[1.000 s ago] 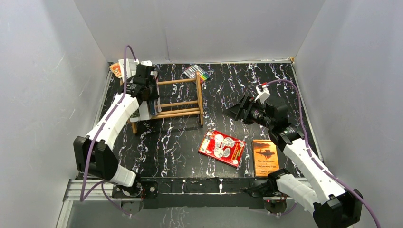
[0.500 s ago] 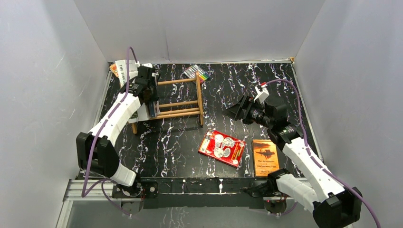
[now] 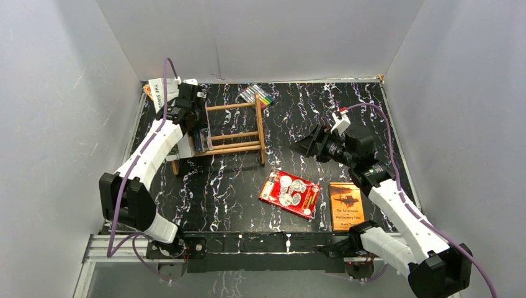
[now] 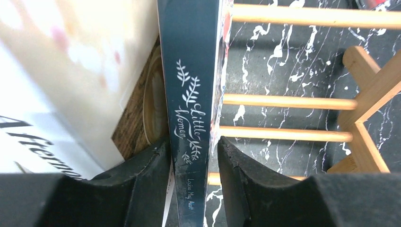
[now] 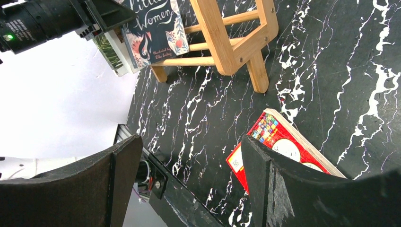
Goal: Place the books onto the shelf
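Toward the far left corner of the black marbled worktop (image 3: pixel 347 118) stands the wooden shelf (image 3: pixel 232 130), its dowel rails running between upright end posts. At its left end the dark blue book (image 4: pixel 191 104) stands upright on the rails, spine up, with "Little Women" in white script along it. The left claw (image 4: pixel 194 142) reaches down over that spine, one finger close on each side; the opening is narrow, and I cannot tell whether the pads press the book or sit just off it. Just left of the blue book, the right wrist view shows the palm-leaf book (image 5: pixel 111 52), also on edge. A white book with dark lettering (image 3: pixel 159 94) rises beyond the left wrist near the far left corner; whether it rests in the shelf I cannot tell. The pack of markers (image 3: pixel 258 94) lies by the far edge, just past the shelf's right post. The red book (image 3: pixel 289 193) lies flat toward the near edge, right of centre, and the orange book (image 3: pixel 345 205) lies flat just to its right, apart from it. The right claw (image 5: pixel 189 146) hangs above the worktop's middle, jaws spread wide with nothing between them
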Available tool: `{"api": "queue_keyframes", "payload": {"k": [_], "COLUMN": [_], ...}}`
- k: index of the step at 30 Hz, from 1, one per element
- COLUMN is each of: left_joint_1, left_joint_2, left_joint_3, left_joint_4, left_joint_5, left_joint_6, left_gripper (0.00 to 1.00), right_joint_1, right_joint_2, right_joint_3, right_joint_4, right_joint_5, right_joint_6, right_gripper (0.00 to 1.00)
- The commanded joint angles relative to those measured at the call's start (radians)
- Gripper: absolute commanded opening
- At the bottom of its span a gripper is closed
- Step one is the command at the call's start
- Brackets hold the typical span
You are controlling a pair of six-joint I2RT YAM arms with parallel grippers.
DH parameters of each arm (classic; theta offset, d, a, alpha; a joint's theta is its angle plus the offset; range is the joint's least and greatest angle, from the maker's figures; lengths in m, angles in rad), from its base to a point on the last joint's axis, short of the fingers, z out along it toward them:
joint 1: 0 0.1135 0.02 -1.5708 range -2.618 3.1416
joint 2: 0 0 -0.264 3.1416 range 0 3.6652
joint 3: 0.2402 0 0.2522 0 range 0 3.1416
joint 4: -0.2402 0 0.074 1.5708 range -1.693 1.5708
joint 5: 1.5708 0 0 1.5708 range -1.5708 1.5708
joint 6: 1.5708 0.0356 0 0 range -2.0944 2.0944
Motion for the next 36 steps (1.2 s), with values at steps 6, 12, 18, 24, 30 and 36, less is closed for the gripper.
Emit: {"api": "queue_keyframes", "payload": {"k": [6,12,18,24,30,36], "left_joint_1": [0.011,0.011,0.011,0.011,0.011,0.011], "left_joint_2": [-0.067,-0.049,-0.031,-0.003,-0.047,-0.160], "left_joint_3": [0.084,0.035,0.003,-0.016,-0.042,-0.110], "left_joint_4": [-0.034,-0.045,-0.007,0.034,0.098,0.214], "left_joint_5": [0.008,0.004,0.008,0.009,-0.030,-0.092], "left_joint_6": [-0.003,-0.020,-0.066,-0.066,-0.047,-0.008], "left_gripper": [0.44,0.47,0.45,0.25,0.00,0.00], "right_joint_1": [-0.001,-0.001,-0.001,-0.001,-0.002,-0.002], "right_joint_2": [0.003,0.001,-0.007,-0.017,-0.020,-0.016], "right_joint_3": [-0.010,-0.017,-0.019,-0.022,-0.023,-0.024], "right_joint_4": [0.061,0.063,0.054,0.049,0.043,0.049], "right_joint_5": [-0.016,-0.017,-0.016,-0.012,-0.011,-0.014], "right_joint_6": [0.012,0.016,0.015,0.016,0.015,0.015], "right_gripper": [0.85,0.85,0.85,0.85,0.85,0.85]}}
